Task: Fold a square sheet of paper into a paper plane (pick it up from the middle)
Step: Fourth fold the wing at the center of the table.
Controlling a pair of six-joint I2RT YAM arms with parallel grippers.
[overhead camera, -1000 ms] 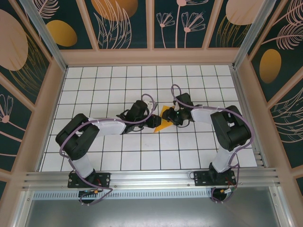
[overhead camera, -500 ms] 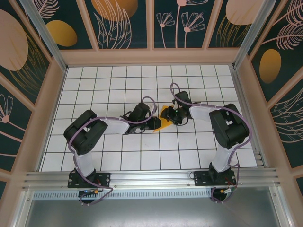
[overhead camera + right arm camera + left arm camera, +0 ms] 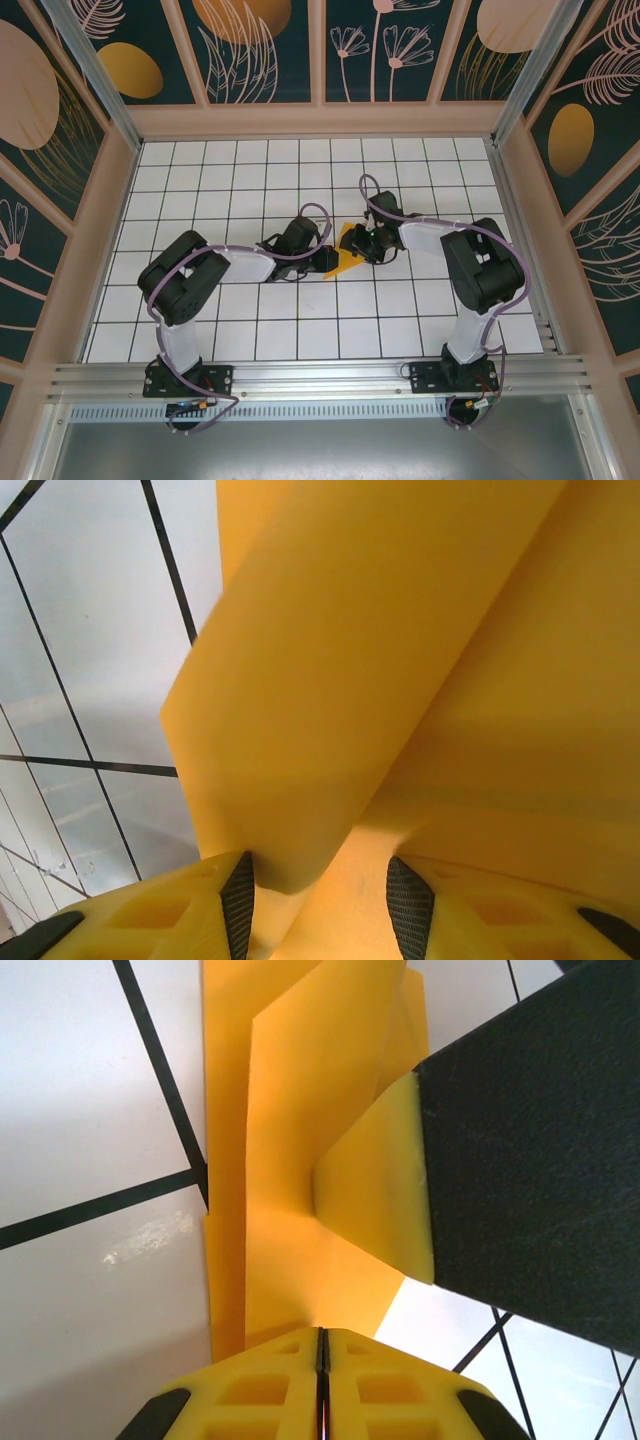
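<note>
The square sheet of paper [image 3: 346, 263], orange-yellow and folded into layered flaps, lies on the white grid near the table's middle. My left gripper [image 3: 329, 262] comes at it from the left. In the left wrist view its jaws [image 3: 322, 1332] are pressed together at the near edge of the paper [image 3: 300, 1140], which rises slightly into the tips. My right gripper [image 3: 363, 244] meets the sheet from the right. Its fingers [image 3: 320, 880] stand apart with a raised flap of the paper [image 3: 350, 660] between them, leaning on the left pad. Both right fingers show black beside the flap.
The white gridded table [image 3: 250, 180] is walled by a wooden frame with dark floral panels [image 3: 265, 45]. Both arms' elbows [image 3: 180, 275] rise over the near half. An aluminium rail [image 3: 320, 375] runs along the front edge.
The left arm has moved down, its elbow shifting right, and its jaws have closed at the paper's edge. The right gripper has barely moved at the sheet, its jaws standing as they were.
</note>
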